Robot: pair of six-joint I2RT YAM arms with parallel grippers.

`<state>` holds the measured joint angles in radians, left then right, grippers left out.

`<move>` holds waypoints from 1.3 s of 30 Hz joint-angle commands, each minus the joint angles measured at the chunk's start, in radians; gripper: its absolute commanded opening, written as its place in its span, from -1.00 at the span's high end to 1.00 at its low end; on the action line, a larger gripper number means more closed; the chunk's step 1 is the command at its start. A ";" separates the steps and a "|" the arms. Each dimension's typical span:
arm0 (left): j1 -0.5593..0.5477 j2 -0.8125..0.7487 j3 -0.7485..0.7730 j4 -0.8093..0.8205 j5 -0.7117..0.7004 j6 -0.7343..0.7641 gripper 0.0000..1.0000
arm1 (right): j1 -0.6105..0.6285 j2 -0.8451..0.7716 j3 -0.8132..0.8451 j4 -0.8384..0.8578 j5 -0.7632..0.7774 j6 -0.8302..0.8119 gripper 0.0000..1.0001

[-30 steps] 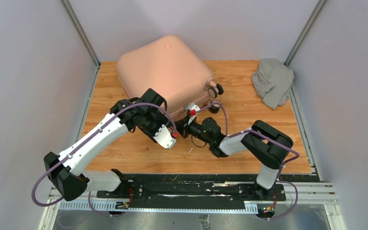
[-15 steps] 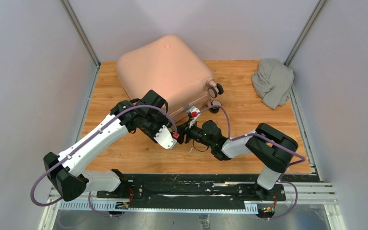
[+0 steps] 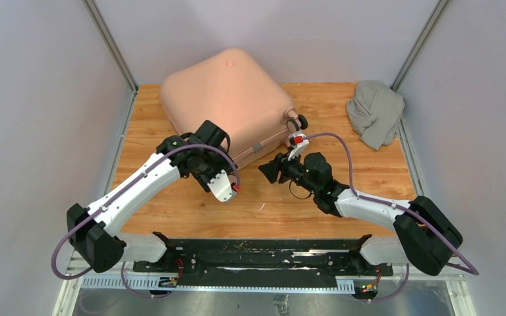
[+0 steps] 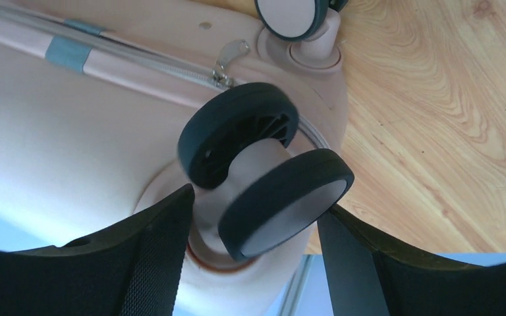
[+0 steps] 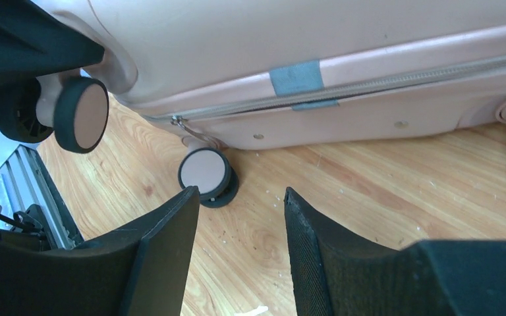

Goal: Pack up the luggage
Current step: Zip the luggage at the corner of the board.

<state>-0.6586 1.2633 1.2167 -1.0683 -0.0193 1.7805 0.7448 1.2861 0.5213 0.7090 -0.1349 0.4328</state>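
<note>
The pale pink luggage (image 3: 227, 99) lies closed on its side on the wooden table, its wheeled end facing the arms. My left gripper (image 3: 212, 172) is at the near left corner. In the left wrist view its jaws (image 4: 255, 201) stand open around a black caster wheel (image 4: 283, 201), and the right fingertip (image 4: 342, 243) touches the wheel's rim. My right gripper (image 3: 268, 171) hovers a little in front of the zipper seam, open (image 5: 241, 192), with only bare wood between its fingers. A zipper pull (image 5: 194, 131) hangs above the lower caster (image 5: 204, 174).
A grey cloth bundle (image 3: 374, 112) lies at the table's back right corner. Blue tape (image 5: 296, 78) crosses the zipper seam. Grey walls close in both sides and the back. Bare wood (image 3: 369, 164) lies between the luggage and the right wall.
My right gripper has opened and drawn back from the luggage's seam, its elbow swinging out to the right. My left gripper's jaws have widened around the caster wheel.
</note>
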 commanded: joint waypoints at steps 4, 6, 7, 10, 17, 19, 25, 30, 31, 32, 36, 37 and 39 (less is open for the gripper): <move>-0.072 0.111 0.093 0.062 0.021 0.026 -0.11 | -0.046 -0.028 -0.035 -0.064 -0.046 0.030 -0.05; -0.102 0.147 0.128 0.062 0.021 -0.018 0.09 | -0.061 -0.023 -0.052 -0.034 -0.071 0.031 -0.04; -0.117 0.163 0.147 0.062 0.021 -0.041 0.22 | -0.071 -0.019 -0.060 -0.014 -0.091 0.031 -0.04; -0.169 0.219 0.207 0.061 0.021 -0.124 0.60 | -0.104 0.009 -0.077 0.038 -0.154 0.017 -0.07; -0.204 0.297 0.316 0.060 0.021 -0.237 1.00 | -0.191 0.101 -0.157 0.323 -0.283 -0.038 -0.20; -0.210 0.316 0.345 0.060 0.025 -0.262 1.00 | -0.194 0.155 -0.129 0.372 -0.335 -0.059 -0.21; -0.223 0.387 0.468 0.060 0.028 -0.342 1.00 | -0.214 0.314 -0.052 0.550 -0.423 -0.010 -0.20; -0.225 0.400 0.489 0.060 0.025 -0.353 1.00 | -0.217 0.395 -0.003 0.619 -0.434 0.019 -0.19; -0.225 0.401 0.487 0.060 0.022 -0.352 1.00 | -0.217 0.409 0.005 0.629 -0.435 0.024 -0.18; -0.225 0.399 0.485 0.060 0.021 -0.352 1.00 | -0.217 0.428 0.013 0.635 -0.434 0.026 -0.18; -0.225 0.389 0.476 0.058 0.021 -0.362 1.00 | -0.220 0.474 0.035 0.654 -0.428 0.023 -0.17; -0.225 0.380 0.467 0.057 0.021 -0.358 1.00 | -0.220 0.484 0.036 0.662 -0.426 0.022 -0.16; -0.225 0.353 0.432 0.054 0.022 -0.336 0.84 | -0.223 0.493 0.028 0.675 -0.424 0.024 -0.16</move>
<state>-0.8673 1.6661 1.6547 -1.1152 -0.0135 1.4021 0.5392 1.7500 0.5343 1.3025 -0.5472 0.4545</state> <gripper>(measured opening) 0.294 0.582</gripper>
